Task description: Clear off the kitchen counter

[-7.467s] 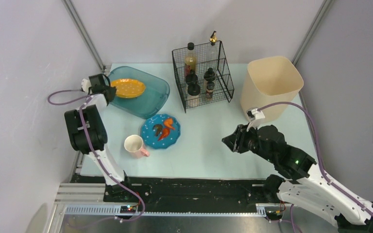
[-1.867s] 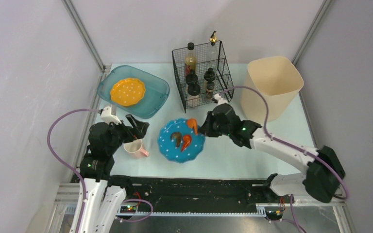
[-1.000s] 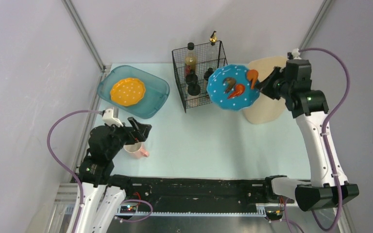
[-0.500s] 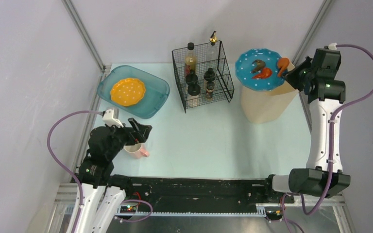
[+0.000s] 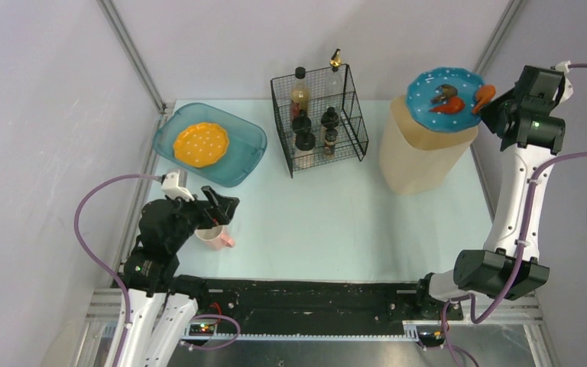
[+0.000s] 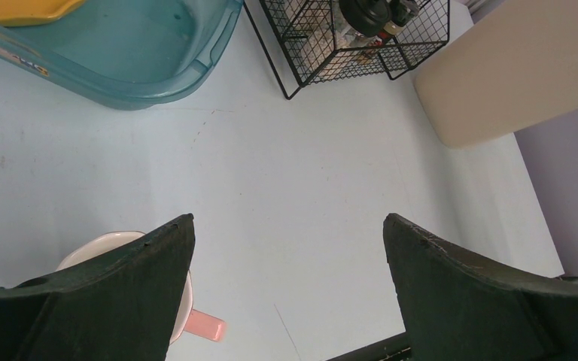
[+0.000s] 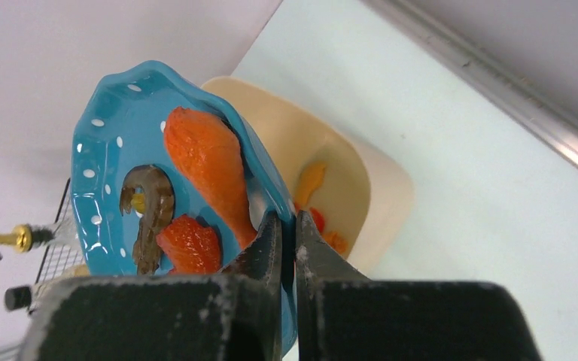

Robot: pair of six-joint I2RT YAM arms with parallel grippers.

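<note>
1. We see the right gripper [image 5: 486, 105] [image 7: 287, 226] raised high over the far right corner. Its two fingers are pinched tight on the rim of a round blue ceramic plate with white dots [image 5: 437, 86] [image 7: 105, 158].
2. The blue plate hangs above the mouth of a tall beige plastic bin [image 5: 419, 157] [image 7: 380, 188]. It carries an orange drumstick-shaped piece [image 5: 483, 94] [image 7: 209, 167], a red chunk [image 5: 447, 107] [image 7: 190, 244] and a brown curl [image 5: 445, 92] [image 7: 149, 214].
3. In the right wrist view we look past the plate into the bin, where small orange and red scraps [image 7: 312, 182] lie at the bottom.
4. The left gripper [image 5: 218, 206] [image 6: 287, 222] hovers well above the counter at the near left, its jaws spread as wide as they go, with nothing between them. A pink ceramic mug with a cream inside [image 5: 212, 233] [image 6: 101, 247] stands upright under its left finger.
5. The kitchen counter [image 5: 329, 214] [image 6: 308, 165], a pale mint-blue rectangular tabletop, runs from the black front rail to the back wall. It bears the mug, the bin and the two containers named below.
6. At the far left, a teal translucent plastic tub [image 5: 248, 149] [image 6: 158, 75] holds a yellow dotted plate [image 5: 201, 144] [image 6: 30, 9]. A black wire basket of dark bottles [image 5: 319, 122] [image 6: 331, 45] stands between the tub and the bin.
</note>
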